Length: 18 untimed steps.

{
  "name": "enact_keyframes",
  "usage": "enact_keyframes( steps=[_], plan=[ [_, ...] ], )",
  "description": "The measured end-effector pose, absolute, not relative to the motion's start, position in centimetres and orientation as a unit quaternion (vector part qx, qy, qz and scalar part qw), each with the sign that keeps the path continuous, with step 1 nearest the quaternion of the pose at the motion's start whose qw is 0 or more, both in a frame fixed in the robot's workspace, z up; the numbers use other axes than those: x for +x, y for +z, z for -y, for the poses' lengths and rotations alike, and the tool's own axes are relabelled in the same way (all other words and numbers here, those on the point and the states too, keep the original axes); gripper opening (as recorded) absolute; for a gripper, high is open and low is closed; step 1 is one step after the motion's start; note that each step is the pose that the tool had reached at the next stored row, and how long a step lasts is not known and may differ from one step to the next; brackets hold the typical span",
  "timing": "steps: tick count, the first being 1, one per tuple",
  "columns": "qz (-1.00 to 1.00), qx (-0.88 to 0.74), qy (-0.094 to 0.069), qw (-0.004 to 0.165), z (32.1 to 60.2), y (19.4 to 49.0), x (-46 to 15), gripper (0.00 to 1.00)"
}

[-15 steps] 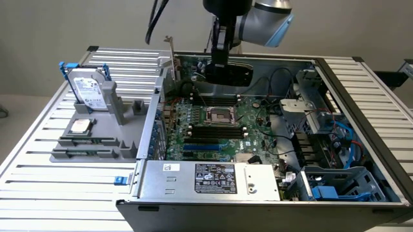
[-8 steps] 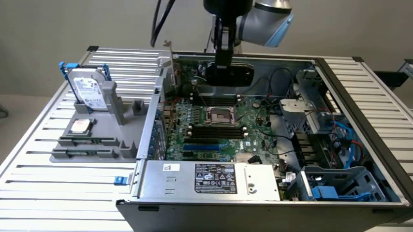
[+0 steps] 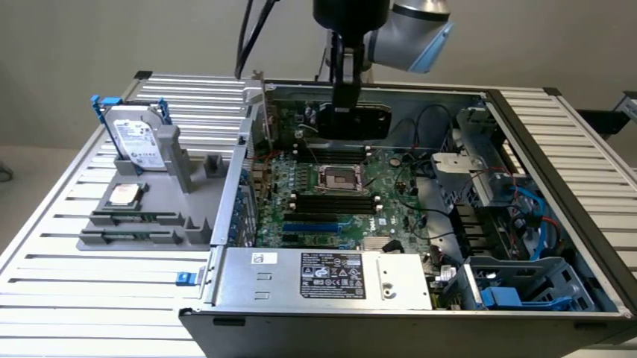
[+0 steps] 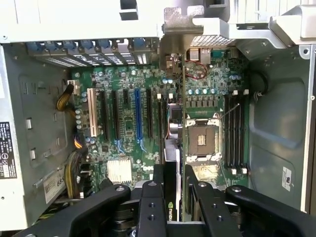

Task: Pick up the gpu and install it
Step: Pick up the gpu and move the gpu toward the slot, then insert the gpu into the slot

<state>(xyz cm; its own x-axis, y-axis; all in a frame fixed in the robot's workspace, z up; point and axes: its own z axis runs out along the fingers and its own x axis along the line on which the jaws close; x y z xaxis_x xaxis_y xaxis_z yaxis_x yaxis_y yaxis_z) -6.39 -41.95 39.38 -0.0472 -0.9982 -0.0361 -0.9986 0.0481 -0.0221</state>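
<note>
One step was complete: the gripper (image 3: 345,103), jaws closed narrowly on the card's faces, held the glossy black rectangular gpu (image 3: 353,121) above the far end of the green motherboard (image 3: 398,201) inside the open grey computer case (image 3: 398,328). Seating was not yet done.

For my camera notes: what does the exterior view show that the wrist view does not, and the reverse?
Exterior view: a silver hard drive standing in a grey rack outside the case, and the arm's joint. Wrist view: the green logo on the gpu. Both: the pincer shut on the gpu above the motherboard, and the CPU socket.
</note>
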Motion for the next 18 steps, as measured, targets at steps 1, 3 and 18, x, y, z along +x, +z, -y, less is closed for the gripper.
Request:
enact_keyframes(
  steps=[1, 3, 18],
  plan=[
    [-0.723, -0.69, 0.004, 0.021, 42.1, 39.2, -6.4, 0.27],
    [-0.723, -0.691, 0.005, 0.021, 42.4, 38.8, -6.4, 0.27],
    [-0.722, -0.691, 0.011, 0.02, 44.3, 37.5, -6.4, 0.27]
  ],
)
